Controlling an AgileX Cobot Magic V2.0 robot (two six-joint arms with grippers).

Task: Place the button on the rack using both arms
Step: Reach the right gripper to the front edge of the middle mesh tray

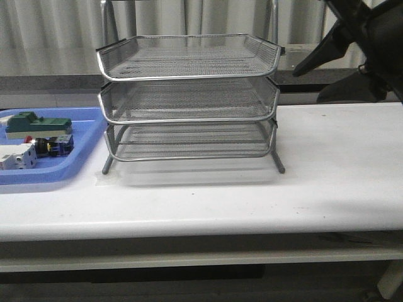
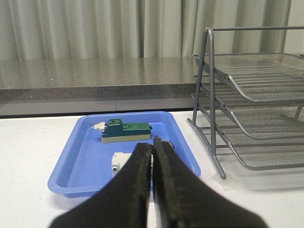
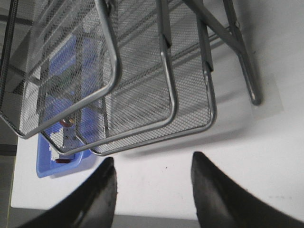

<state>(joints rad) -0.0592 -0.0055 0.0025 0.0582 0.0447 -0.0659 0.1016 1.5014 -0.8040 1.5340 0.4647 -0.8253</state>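
Note:
The silver three-tier wire-mesh rack (image 1: 189, 100) stands at the middle of the white table. The button (image 1: 53, 146) lies on its side in the blue tray (image 1: 85, 160) left of the rack, dark-bodied with a yellow band. My left gripper (image 2: 153, 142) is shut with nothing between its fingers and hovers short of the tray (image 2: 85, 156), hiding most of the button. My right gripper (image 3: 153, 159) is open and empty, high above the table to the right of the rack (image 3: 142, 71). In the front view only the right arm (image 1: 371, 38) shows, at the top right.
In the tray with the button lie a green-topped block (image 1: 34, 124) (image 2: 126, 131) and a white block (image 1: 16, 156) (image 2: 122, 161). A grey ledge and curtains run behind the table. The table's front edge (image 1: 201, 223) is near.

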